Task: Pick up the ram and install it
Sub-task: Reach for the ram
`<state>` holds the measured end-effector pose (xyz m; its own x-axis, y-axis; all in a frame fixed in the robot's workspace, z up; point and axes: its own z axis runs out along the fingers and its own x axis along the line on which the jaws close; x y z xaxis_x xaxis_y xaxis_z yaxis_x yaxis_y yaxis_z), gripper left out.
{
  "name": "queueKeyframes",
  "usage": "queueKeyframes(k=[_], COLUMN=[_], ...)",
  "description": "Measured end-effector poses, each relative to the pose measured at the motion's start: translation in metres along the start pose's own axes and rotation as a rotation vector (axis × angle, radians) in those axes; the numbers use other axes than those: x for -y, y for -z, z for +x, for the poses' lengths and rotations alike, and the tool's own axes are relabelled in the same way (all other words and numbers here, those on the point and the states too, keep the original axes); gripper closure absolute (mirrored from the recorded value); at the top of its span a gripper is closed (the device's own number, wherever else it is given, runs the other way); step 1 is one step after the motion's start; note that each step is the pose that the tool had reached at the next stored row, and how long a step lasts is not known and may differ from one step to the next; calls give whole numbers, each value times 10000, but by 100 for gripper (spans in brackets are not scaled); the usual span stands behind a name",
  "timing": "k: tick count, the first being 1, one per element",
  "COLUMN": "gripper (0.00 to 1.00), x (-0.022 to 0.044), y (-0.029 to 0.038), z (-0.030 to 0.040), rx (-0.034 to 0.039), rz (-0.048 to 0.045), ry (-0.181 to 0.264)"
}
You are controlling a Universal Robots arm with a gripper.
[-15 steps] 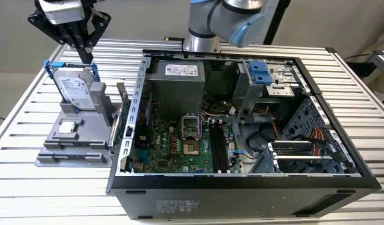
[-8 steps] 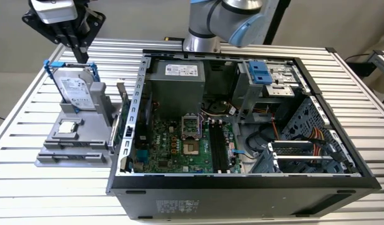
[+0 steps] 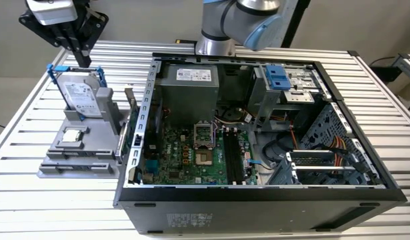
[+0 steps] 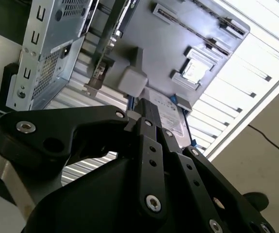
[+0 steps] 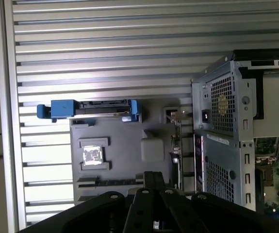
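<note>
The ram point(image 3: 131, 112) is a thin dark stick standing on edge in the grey holder point(image 3: 84, 150), at the end farthest from the hard drive. In the first wrist view the ram point(image 5: 178, 150) appears edge-on at the lower end of the holder. My gripper point(image 3: 84, 61) hangs above the far end of the holder, over the hard drive, well apart from the ram. Its black fingers point(image 5: 151, 180) lie together with nothing between them. The same pair of fingers point(image 4: 146, 114) points down at the hard drive. Long black memory slots point(image 3: 233, 157) lie on the motherboard inside the case.
A silver hard drive with blue rails point(image 3: 81, 95) stands upright in the holder, with a small square processor chip point(image 3: 72, 135) in front of it. The open computer case point(image 3: 258, 197) fills the exterior view's right. Everything rests on a slatted metal table point(image 3: 31, 195).
</note>
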<state>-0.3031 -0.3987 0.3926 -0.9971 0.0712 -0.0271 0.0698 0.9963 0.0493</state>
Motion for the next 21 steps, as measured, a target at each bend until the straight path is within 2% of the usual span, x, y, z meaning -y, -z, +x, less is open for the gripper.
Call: queueKeyframes(k=[21], gripper=[100], x=[18], y=[5], z=[252], rx=[-1], rz=[-7], ry=[110])
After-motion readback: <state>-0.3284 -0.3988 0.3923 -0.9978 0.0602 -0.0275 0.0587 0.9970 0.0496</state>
